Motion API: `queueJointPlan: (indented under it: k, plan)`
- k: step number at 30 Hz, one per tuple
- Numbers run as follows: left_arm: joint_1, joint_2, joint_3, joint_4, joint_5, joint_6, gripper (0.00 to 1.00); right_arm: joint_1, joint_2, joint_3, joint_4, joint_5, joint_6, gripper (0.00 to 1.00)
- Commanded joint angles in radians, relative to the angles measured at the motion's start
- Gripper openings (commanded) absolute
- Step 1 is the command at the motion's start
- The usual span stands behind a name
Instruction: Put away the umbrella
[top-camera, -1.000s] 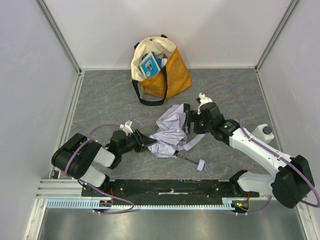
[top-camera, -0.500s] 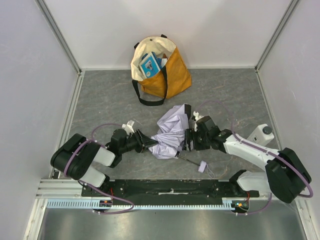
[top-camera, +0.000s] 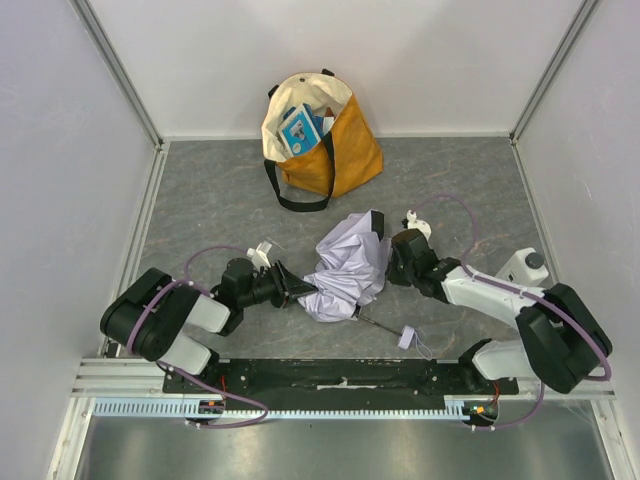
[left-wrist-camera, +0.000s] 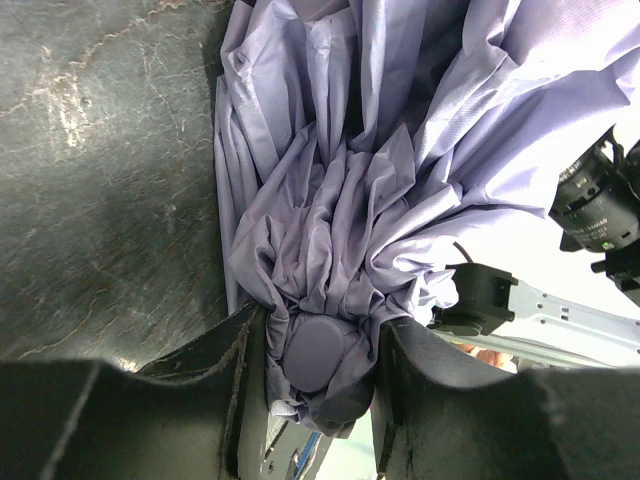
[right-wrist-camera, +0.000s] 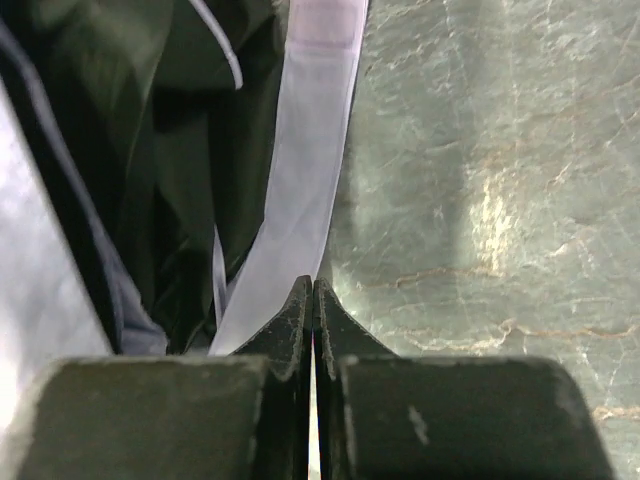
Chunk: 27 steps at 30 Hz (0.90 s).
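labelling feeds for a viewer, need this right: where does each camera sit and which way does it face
Top external: fixed above and behind the bases, looking down on the table, tote bag and umbrella; both arms show in full.
Left wrist: on the left arm, looking along the left pincer, clamped on the umbrella's bunched end.
Right wrist: on the right arm, looking down past the right pincer, closed beside a pale band.
Shared: all three views show the umbrella and the table.

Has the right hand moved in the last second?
Yes. The right hand dropped back toward the near edge, away from the tote bag, and closed beside a strip of the umbrella.
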Motion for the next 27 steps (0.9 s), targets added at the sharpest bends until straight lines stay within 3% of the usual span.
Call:
queueJointPlan:
  k: [1, 5, 9, 11, 13, 17, 20, 27]
  plan:
    - [-0.001, 0.009, -0.021, 0.052, 0.05, 0.041, 0.02, -0.012, 0.041, 0.047, 0.059, 0.053, -0.005, 0.0]
    - [-0.001, 0.036, -0.024, 0.1, 0.056, 0.008, 0.02, 0.001, -0.016, 0.052, -0.028, 0.019, -0.051, 0.01]
    - [-0.001, 0.036, -0.003, 0.039, 0.053, 0.007, 0.02, 0.112, -0.134, 0.144, -0.281, 0.187, -0.115, 0.42]
    - [-0.001, 0.007, 0.022, -0.074, 0.05, 0.037, 0.02, 0.206, -0.174, 0.225, -0.379, 0.282, -0.134, 0.58]
    - [-0.001, -0.028, 0.046, -0.18, 0.04, 0.073, 0.02, 0.275, -0.162, 0.303, -0.451, 0.303, -0.183, 0.66]
    - [-0.001, -0.097, 0.114, -0.444, 0.004, 0.142, 0.02, 0.466, -0.07, 0.373, -0.4, 0.29, -0.379, 0.71]
    - [-0.001, -0.125, 0.132, -0.52, -0.001, 0.163, 0.02, 0.588, -0.001, 0.391, -0.327, 0.379, -0.47, 0.74]
    - [0.001, -0.094, 0.16, -0.619, 0.02, 0.185, 0.02, 0.637, 0.045, 0.466, -0.344, 0.497, -0.49, 0.74]
